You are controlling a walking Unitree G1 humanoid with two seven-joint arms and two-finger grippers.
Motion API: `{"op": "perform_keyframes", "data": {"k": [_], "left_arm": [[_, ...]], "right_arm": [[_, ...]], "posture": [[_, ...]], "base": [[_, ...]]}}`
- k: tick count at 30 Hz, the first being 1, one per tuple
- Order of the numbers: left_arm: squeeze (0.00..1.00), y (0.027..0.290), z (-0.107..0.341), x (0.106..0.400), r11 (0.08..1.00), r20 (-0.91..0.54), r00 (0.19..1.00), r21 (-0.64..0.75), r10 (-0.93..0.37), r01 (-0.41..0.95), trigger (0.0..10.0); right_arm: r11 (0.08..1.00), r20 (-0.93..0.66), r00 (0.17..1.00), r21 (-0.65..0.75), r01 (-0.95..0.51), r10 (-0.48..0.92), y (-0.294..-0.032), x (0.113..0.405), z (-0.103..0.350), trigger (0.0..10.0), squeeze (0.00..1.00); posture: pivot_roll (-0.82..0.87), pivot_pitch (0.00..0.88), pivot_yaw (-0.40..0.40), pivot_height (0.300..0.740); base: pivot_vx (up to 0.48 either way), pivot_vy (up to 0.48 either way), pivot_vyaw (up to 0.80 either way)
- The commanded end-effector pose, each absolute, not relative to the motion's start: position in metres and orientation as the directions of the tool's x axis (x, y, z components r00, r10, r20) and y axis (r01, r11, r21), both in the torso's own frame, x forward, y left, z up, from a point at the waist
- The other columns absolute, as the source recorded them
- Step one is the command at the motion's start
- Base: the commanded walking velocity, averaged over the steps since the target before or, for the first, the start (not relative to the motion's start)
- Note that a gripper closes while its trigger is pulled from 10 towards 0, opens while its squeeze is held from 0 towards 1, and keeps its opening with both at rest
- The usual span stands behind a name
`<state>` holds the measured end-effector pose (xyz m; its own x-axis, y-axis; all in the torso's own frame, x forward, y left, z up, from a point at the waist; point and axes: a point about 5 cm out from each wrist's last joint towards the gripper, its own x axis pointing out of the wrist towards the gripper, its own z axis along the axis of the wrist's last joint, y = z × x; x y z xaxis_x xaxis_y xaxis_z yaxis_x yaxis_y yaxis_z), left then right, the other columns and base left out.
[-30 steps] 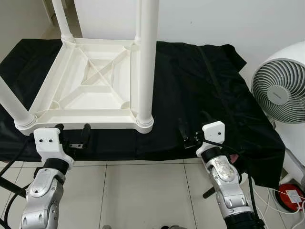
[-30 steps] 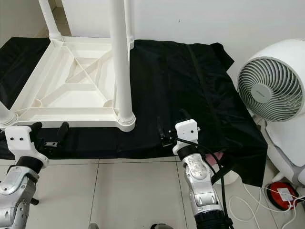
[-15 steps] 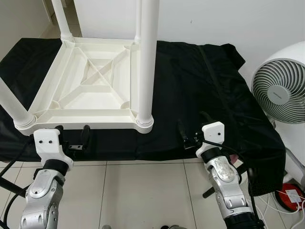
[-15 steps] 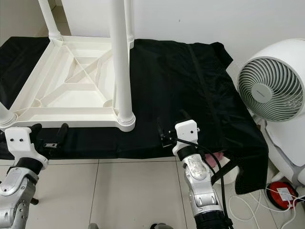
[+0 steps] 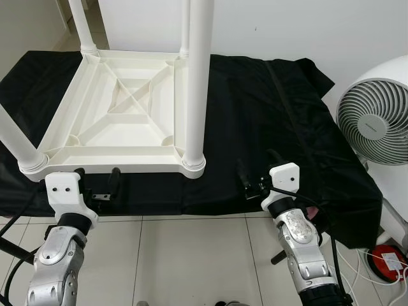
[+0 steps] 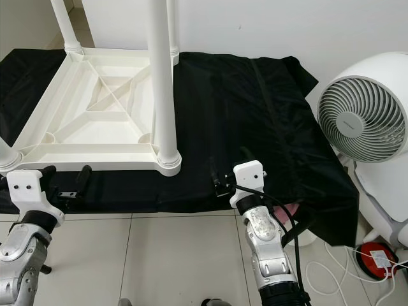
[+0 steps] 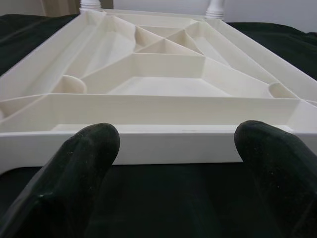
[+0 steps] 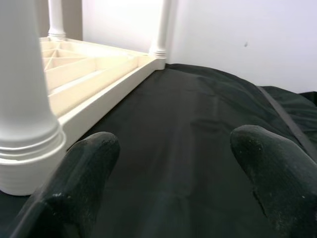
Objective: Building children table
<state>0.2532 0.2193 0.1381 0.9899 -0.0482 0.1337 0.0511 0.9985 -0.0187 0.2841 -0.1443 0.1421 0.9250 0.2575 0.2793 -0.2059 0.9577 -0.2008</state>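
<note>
The upturned table (image 5: 121, 115) lay on the black cloth (image 5: 268, 115) straight ahead of the left gripper (image 5: 97, 180), its near rim between wide-open fingers, while the right gripper (image 5: 257, 172), also open, faced bare cloth beside the near leg (image 5: 194, 83).

I see the upturned table (image 5: 121, 111) lying on the cloth (image 5: 268, 121), legs up, toward my left. The fan (image 5: 376, 121) stands on the floor beside the cloth's right edge.

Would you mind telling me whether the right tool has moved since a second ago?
No. The right tool hangs at the same spot over the black cloth, just right of the upturned table's near leg, fingers open.
</note>
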Motion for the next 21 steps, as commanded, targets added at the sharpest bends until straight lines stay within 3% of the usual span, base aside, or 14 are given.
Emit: {"op": "perform_keyframes", "data": {"k": [1,13,21], "left_arm": [[0.0,0.2233,0.1344,0.2511,0.999,0.111,0.993,-0.017,-0.029,0.031,10.0],[0.0,0.2227,0.1352,0.2516,0.999,0.115,0.993,-0.019,-0.028,0.03,10.0],[0.0,0.2218,0.1355,0.2515,0.999,0.12,0.992,-0.016,-0.03,0.032,10.0]], "right_arm": [[0.957,0.258,0.931,-0.202,-0.208,0.257,-0.143,0.2831,0.137,10.0,0.0],[0.956,0.257,0.931,-0.203,-0.211,0.259,-0.1426,0.2841,0.137,10.0,0.0],[0.956,0.256,0.931,-0.204,-0.21,0.259,-0.1426,0.2846,0.1366,10.0,0.0]], "posture": [[-0.03,0.106,-0.002,0.74],[-0.03,0.105,-0.004,0.74],[-0.03,0.103,-0.005,0.74]], "base": [[0.0,0.416,0.0],[0.0,0.378,0.0],[0.0,0.0,0.0]]}}
